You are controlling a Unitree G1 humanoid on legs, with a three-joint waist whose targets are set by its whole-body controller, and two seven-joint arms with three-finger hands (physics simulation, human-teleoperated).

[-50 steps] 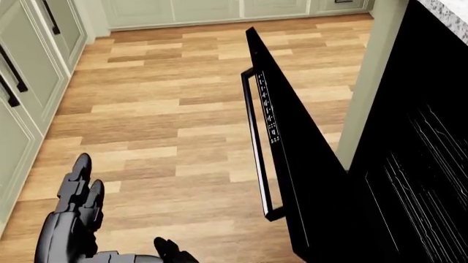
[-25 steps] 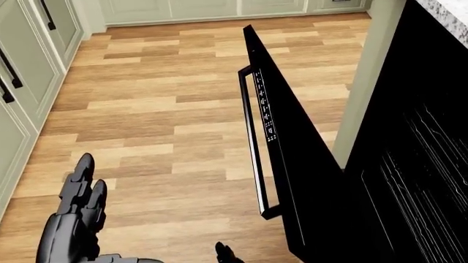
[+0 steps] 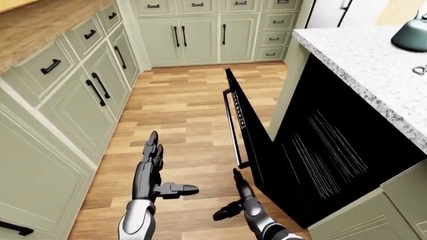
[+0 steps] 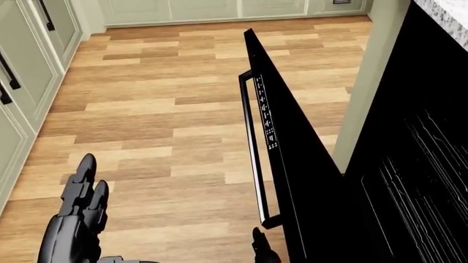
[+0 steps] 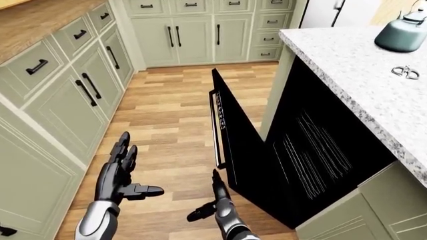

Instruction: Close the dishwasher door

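The black dishwasher door (image 3: 257, 140) stands partly open, tilted out over the wooden floor, with its long bar handle (image 3: 232, 129) on the outer face. Behind it the dark dishwasher cavity (image 3: 327, 155) shows its wire racks. My right hand (image 3: 239, 197) is open, fingers stretched upward, just below the lower end of the handle (image 4: 257, 164) and close to the door's edge; touching cannot be told. My left hand (image 3: 152, 167) is open, fingers pointing up and thumb out, well to the left of the door over the floor. In the head view only the right hand's fingertips (image 4: 260, 247) show.
Green cabinets with black handles (image 3: 80, 95) line the left of the left-eye view, and more cabinets (image 3: 200, 30) close off the top. A speckled granite counter (image 5: 360, 75) on the right bears a grey kettle (image 5: 400, 31) and a small metal item (image 5: 404, 71). Wooden floor (image 3: 180, 120) lies between.
My right hand has risen and moved right, its fingertips now just under the handle's lower end. The left hand has hardly moved. The view shifted slightly.
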